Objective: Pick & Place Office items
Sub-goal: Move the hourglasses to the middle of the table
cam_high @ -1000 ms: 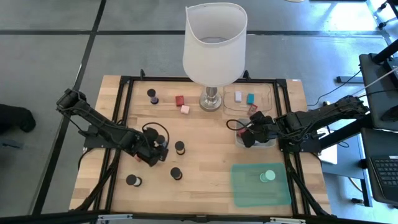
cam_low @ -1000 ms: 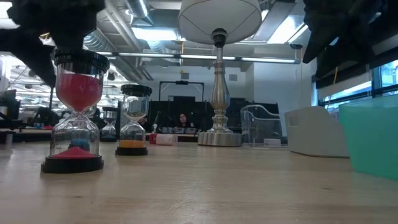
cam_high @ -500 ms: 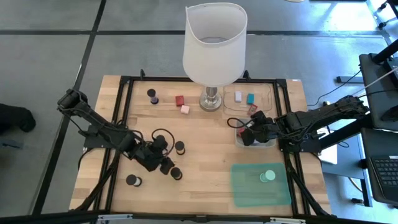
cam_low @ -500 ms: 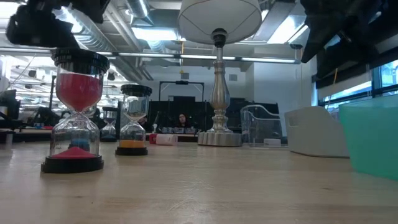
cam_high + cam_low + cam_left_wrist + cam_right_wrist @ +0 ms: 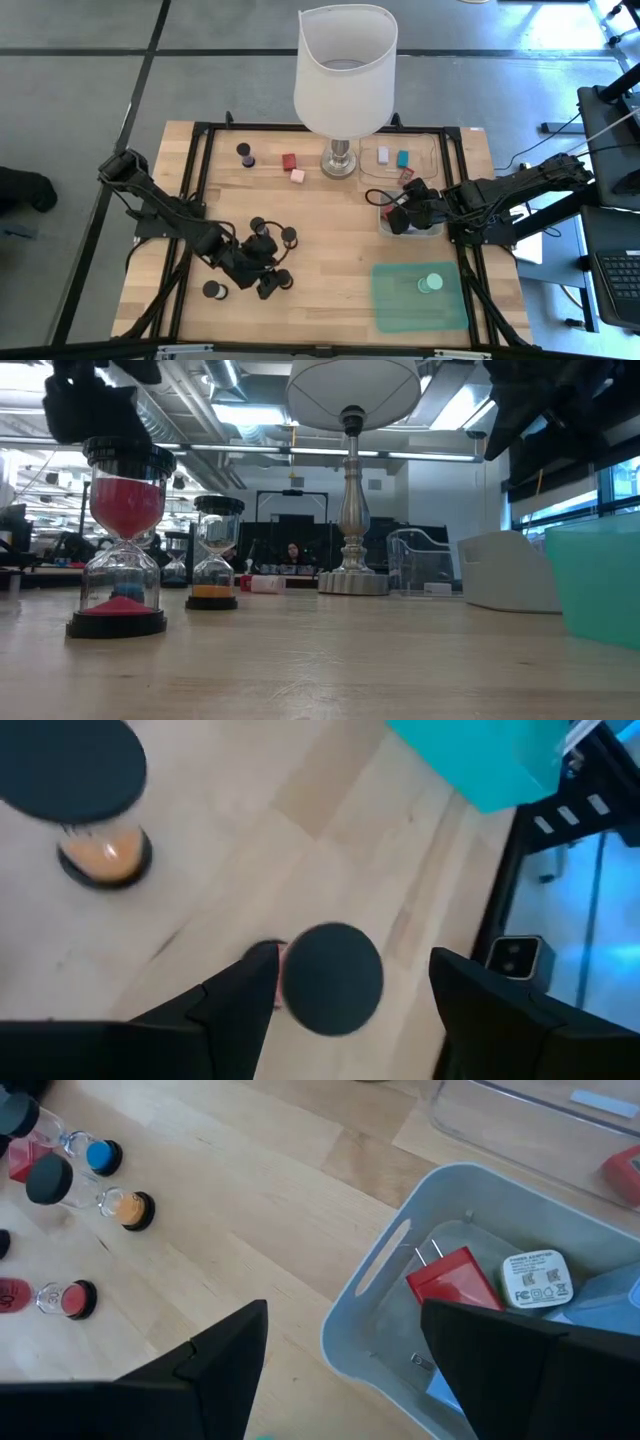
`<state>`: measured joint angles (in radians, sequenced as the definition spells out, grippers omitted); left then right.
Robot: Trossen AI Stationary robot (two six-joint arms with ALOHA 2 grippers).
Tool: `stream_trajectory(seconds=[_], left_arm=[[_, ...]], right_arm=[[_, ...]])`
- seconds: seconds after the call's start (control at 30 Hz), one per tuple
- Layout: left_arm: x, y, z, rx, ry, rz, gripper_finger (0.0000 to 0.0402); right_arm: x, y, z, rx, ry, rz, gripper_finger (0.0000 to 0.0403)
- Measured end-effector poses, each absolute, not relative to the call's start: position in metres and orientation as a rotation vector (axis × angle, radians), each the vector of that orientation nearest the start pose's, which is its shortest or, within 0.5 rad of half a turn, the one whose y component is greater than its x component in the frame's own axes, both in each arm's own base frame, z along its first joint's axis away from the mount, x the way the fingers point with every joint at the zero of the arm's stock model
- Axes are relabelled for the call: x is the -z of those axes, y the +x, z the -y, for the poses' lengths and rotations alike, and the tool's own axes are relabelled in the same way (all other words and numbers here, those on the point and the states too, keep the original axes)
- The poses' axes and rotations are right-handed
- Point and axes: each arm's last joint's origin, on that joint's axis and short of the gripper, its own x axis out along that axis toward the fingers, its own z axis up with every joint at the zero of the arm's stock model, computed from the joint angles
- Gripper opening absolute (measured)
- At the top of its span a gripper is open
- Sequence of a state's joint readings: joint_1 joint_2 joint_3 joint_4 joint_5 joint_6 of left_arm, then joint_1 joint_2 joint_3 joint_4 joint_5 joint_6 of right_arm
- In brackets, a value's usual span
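Observation:
Several black-capped hourglasses stand upright on the wooden table. The red-sand hourglass point(image 5: 285, 278) point(image 5: 121, 540) shows its black top cap point(image 5: 331, 979) between the open fingers of my left gripper point(image 5: 340, 1012) point(image 5: 268, 284), which hangs over it slanting down. Whether a finger touches the cap I cannot tell. An orange-sand hourglass point(image 5: 101, 855) point(image 5: 213, 557) stands farther back. My right gripper point(image 5: 345, 1370) point(image 5: 398, 222) hovers open over the grey bin point(image 5: 375, 1275), holding nothing. A mint-green-capped item stands in the green bin point(image 5: 400, 305).
A tall lamp point(image 5: 343, 75) stands at the far middle. Red point(image 5: 289, 160) and pink point(image 5: 297, 176) blocks lie left of its base. A clear tray point(image 5: 425, 150) holds white and teal blocks. The grey bin contains a red plug point(image 5: 455, 1280) and a white adapter point(image 5: 535, 1278).
My left gripper has moved toward the table's near edge and a little to the right, rolling its wrist and tipping further down. It now stands over the red-sand hourglass. No hourglass has moved.

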<state>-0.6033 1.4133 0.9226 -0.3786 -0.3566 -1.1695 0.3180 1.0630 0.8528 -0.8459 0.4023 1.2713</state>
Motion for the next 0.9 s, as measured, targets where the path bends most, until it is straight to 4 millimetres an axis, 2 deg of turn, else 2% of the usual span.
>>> stream_trajectory(seconds=[0.2, 0.33, 0.63, 0.77, 0.9], left_arm=[[-0.233, 0.240, 0.153, -0.235, -0.541, -0.697, 0.0305], [-0.237, 0.241, 0.158, -0.164, -0.371, -0.644, 0.0335], [-0.242, 0.238, 0.172, 0.017, -0.116, -0.612, 0.0335], [-0.237, 0.235, 0.176, 0.062, -0.092, -0.664, 0.0334], [-0.229, 0.223, 0.180, 0.071, -0.010, -0.755, 0.0334]], right_arm=[[-0.260, 0.184, -0.049, 0.663, 0.793, -0.767, 0.0267], [-0.260, 0.184, -0.049, 0.663, 0.792, -0.768, 0.0267], [-0.260, 0.184, -0.049, 0.663, 0.792, -0.767, 0.0267], [-0.260, 0.184, -0.049, 0.662, 0.790, -0.768, 0.0267], [-0.260, 0.184, -0.049, 0.662, 0.791, -0.769, 0.0267]])
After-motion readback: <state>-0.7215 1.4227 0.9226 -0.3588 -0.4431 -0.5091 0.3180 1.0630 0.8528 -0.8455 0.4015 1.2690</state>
